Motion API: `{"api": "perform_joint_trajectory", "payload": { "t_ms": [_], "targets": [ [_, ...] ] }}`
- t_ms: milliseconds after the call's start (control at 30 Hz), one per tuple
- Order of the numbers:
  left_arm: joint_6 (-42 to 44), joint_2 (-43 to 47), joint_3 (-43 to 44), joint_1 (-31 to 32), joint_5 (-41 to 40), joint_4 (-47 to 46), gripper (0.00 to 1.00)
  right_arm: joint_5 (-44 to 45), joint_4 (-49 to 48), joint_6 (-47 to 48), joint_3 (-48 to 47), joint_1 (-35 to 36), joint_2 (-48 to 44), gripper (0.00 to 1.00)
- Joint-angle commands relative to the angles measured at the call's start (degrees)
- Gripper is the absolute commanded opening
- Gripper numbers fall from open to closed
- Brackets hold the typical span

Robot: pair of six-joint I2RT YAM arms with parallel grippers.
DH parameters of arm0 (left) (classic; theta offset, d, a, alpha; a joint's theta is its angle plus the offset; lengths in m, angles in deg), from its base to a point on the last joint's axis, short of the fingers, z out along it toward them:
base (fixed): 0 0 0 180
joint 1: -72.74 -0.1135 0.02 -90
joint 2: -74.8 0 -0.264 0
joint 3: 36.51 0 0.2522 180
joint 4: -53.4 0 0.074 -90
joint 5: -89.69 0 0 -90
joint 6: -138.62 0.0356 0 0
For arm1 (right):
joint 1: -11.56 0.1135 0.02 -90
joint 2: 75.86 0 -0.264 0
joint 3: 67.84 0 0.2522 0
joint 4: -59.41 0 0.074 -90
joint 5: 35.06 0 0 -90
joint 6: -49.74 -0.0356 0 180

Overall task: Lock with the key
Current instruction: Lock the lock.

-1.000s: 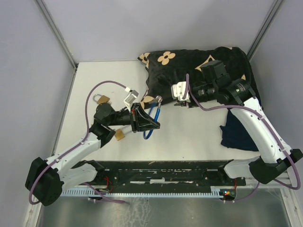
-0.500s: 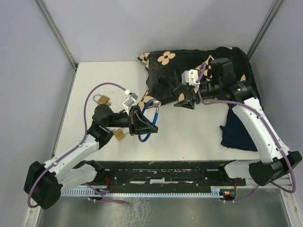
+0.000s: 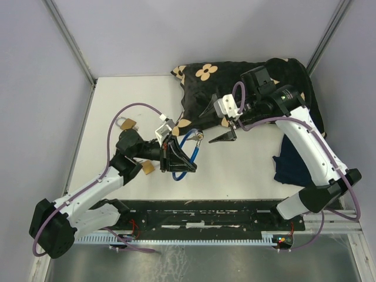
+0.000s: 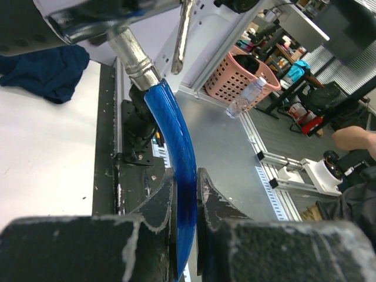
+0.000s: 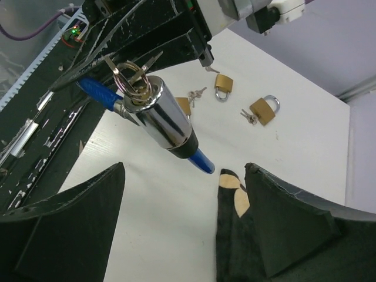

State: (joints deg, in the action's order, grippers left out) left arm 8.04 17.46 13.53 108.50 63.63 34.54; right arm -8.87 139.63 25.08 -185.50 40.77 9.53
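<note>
A blue cable lock [image 3: 185, 154] with a chrome cylinder [image 5: 164, 120] is held up off the table. My left gripper [image 4: 185, 194] is shut on its blue cable [image 4: 179, 153]. A key [image 5: 132, 73] on a ring sticks out of the cylinder's end, with spare keys hanging from the ring; from above the key [image 3: 200, 136] shows at the top of the loop. My right gripper [image 5: 185, 170] stands wide open just right of the cylinder, with nothing between its fingers; it [image 3: 217, 123] hovers over the edge of the black cloth.
Brass padlocks [image 3: 126, 123] [image 3: 148, 167] with small keys lie on the white table on the left. A black flowered cloth [image 3: 247, 82] covers the back right and a navy cloth [image 3: 294, 164] lies at the right edge. The black rail [image 3: 205, 214] runs along the front.
My right gripper has let go near the key, moved slightly to the left and opened wide. The left gripper has kept its grip while the cable loop shifted slightly.
</note>
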Motion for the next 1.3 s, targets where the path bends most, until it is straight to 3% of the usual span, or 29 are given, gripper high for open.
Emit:
{"api": "perform_joint_trajectory", "payload": {
  "t_ms": [0,167,700,867,967,1067,1267],
  "targets": [
    [3.22,0.36,3.92,1.66,2.77,-3.15,0.03,-1.94,5.44,6.93,-1.24,1.82,1.47,0.9],
    [3.22,0.39,4.67,2.35,3.42,-3.21,0.03,-2.96,8.24,10.47,-2.01,3.68,2.28,0.87],
    [3.83,-0.28,6.29,4.48,3.06,-3.11,0.03,-2.02,7.94,9.82,-1.18,6.82,0.3,0.48],
    [2.31,-0.4,5.91,4.46,-0.85,-1.6,0.03,1.34,5.36,6.57,0.01,6.88,-2.65,0.31],
    [-3.12,-0.49,4.12,4.46,-5.37,-6.26,0.03,4.87,2.05,2.1,1.21,6.94,-4.41,0.21],
    [-8.49,-0.19,0.91,4.44,-10.05,-16.15,0.03,7.38,-0.71,-1.33,2.73,7.06,-5.72,0.16],
    [-11.49,-1.37,3.32,4.55,-14.51,-13.57,0.03,16.75,-6.02,-7.65,5.09,10.71,-7.11,0.12]
  ]
}}
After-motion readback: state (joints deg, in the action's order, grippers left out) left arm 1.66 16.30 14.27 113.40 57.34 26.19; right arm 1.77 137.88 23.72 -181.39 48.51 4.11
